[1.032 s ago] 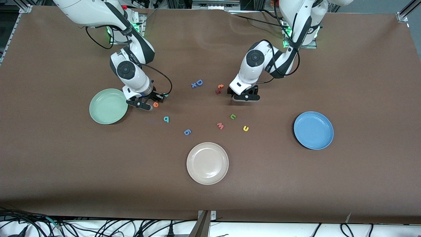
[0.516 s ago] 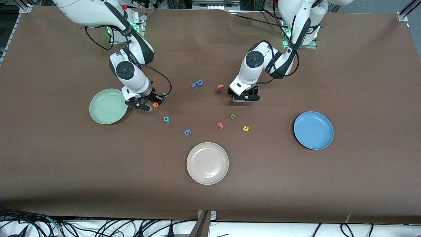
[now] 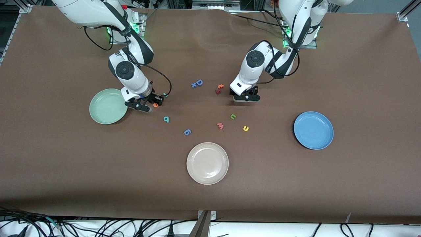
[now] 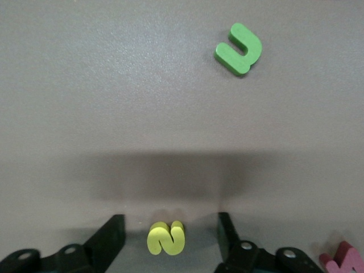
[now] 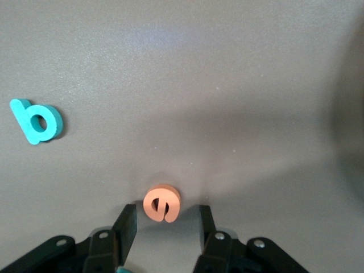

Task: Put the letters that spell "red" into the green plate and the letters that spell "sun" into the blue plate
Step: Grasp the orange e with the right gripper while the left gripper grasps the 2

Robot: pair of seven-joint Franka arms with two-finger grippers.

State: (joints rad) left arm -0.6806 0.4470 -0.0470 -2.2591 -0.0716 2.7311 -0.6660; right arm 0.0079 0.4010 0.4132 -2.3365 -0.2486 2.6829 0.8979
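Clock directions are read on the front view, with twelve toward the arms' bases.

The brown table (image 3: 361, 65) carries the green plate (image 3: 108, 106) toward the right arm's end and the blue plate (image 3: 313, 130) toward the left arm's end. Both plates hold nothing.

The right claw (image 3: 149, 104) is down at the table at three o'clock of the green plate, just beside its rim. The left claw (image 3: 246, 97) is low at ten o'clock of the blue plate, well apart from it.

Each coming move turns on a letter sitting in an open gap. The orange e (image 5: 162, 203) lies between the right claw's tips, which stand apart with a sliver free on each side. The yellow s (image 4: 166, 238) lies midway between the left claw's wider-set fingers (image 4: 114, 230). Its long axis seems to run across the gap, so closing should catch it endwise.

The teal d (image 3: 166, 119) waits at four o'clock of the right claw. The green n (image 3: 233, 116) is at seven o'clock of the left claw and the yellow u (image 3: 245, 128) at six.

The front view hides the s under the left claw; only the left wrist view shows it. The wrist views in turn miss the plates.
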